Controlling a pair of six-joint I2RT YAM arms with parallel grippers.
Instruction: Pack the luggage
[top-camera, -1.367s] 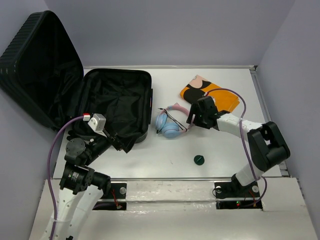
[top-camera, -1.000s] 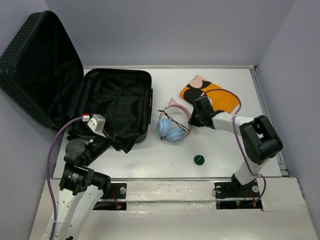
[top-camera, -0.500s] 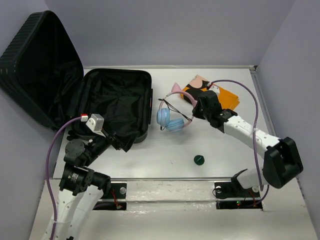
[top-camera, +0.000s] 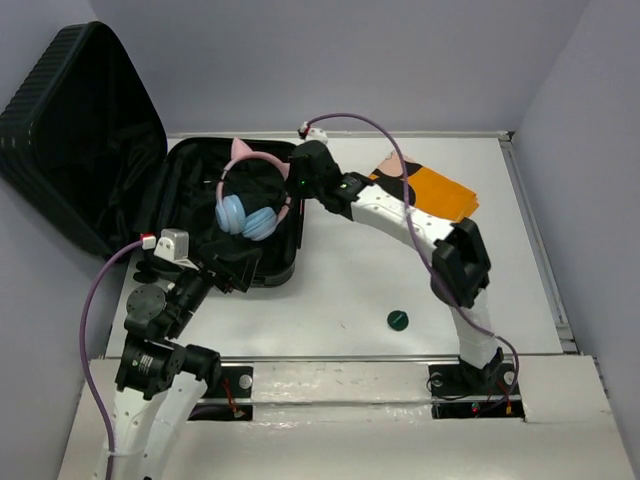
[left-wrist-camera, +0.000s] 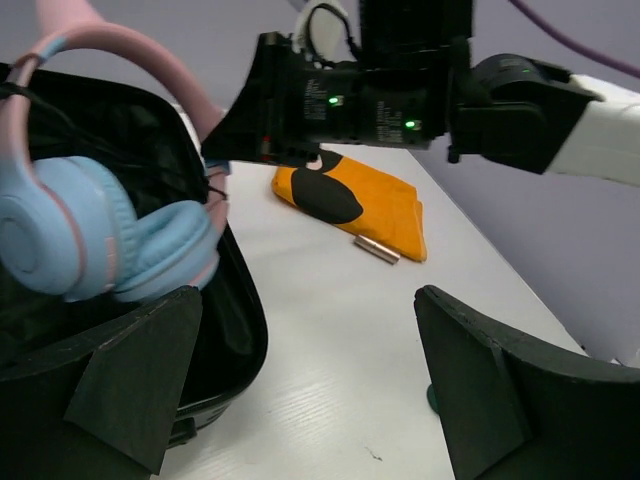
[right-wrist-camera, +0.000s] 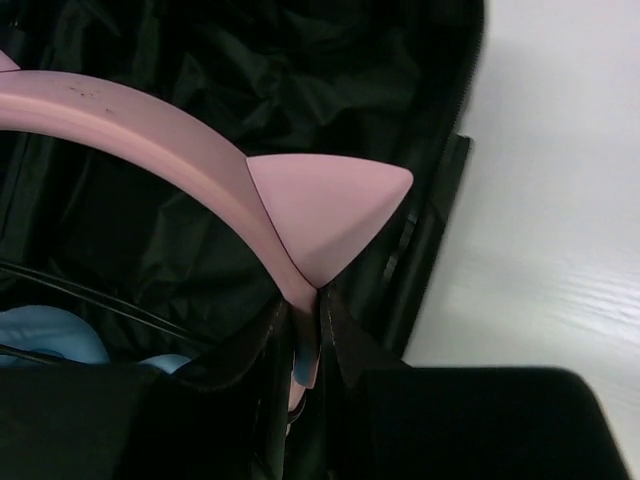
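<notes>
Right fingers (right-wrist-camera: 262, 352) pinched the headphones' (top-camera: 248, 216) band, cups hanging below them over the luggage (top-camera: 190, 180), best lowered inside before release; left fingers (left-wrist-camera: 135, 370) gaped open.

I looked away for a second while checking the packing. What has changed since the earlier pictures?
The right gripper, shut on the headphones by their pink band, lifted them off the table and carried them left, over the open luggage. The orange cloth, green cap and open left gripper stayed about put.

Bright even light; the luggage (top-camera: 80, 130) interior loses detail.
</notes>
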